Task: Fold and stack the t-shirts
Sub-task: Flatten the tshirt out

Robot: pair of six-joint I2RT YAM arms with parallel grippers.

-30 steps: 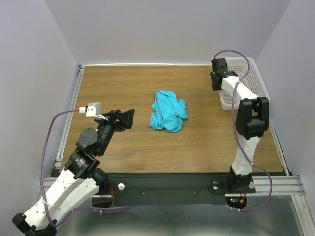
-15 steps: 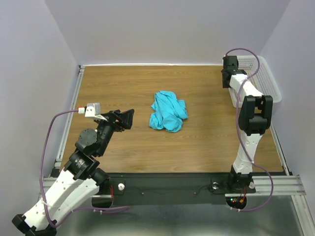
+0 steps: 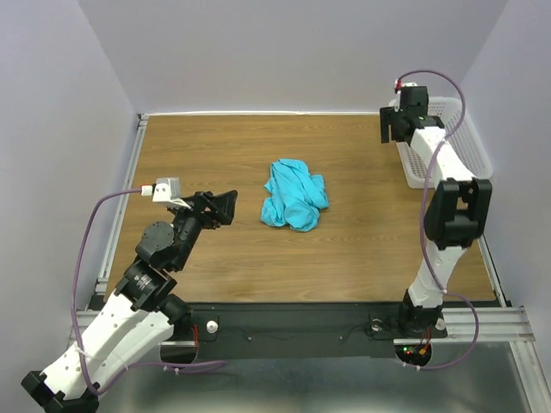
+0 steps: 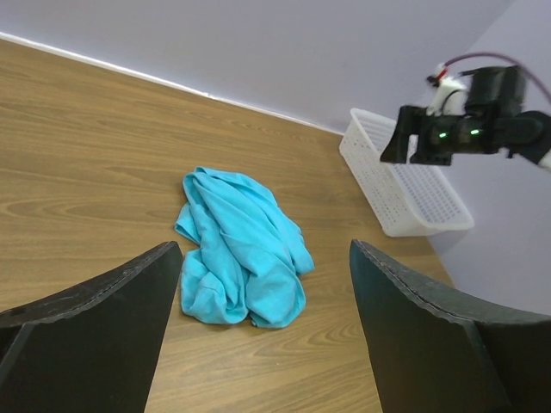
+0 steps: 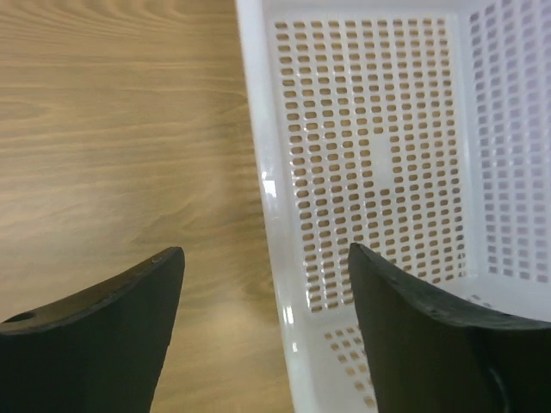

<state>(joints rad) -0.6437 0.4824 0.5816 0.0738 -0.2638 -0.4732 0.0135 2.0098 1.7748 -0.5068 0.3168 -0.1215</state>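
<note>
The turquoise t-shirt (image 3: 293, 205) lies crumpled in a heap at the middle of the wooden table, also seen in the left wrist view (image 4: 241, 249). My left gripper (image 3: 225, 206) hovers low to the shirt's left, pointing at it, open and empty (image 4: 265, 248). My right gripper (image 3: 392, 129) is at the back right, over the left rim of the white mesh basket (image 3: 456, 142). It stands open (image 5: 267, 251), one finger over the wood and the other over the basket's inside, with the rim (image 5: 258, 129) between them untouched.
The white basket (image 5: 379, 155) is empty and sits against the right wall at the table's back right corner. Walls close the table on the left, back and right. Bare wood (image 3: 344, 249) surrounds the shirt.
The right arm dragged the basket right, toward the wall, then opened its fingers and let go of the rim. The left arm and the shirt have stayed still.
</note>
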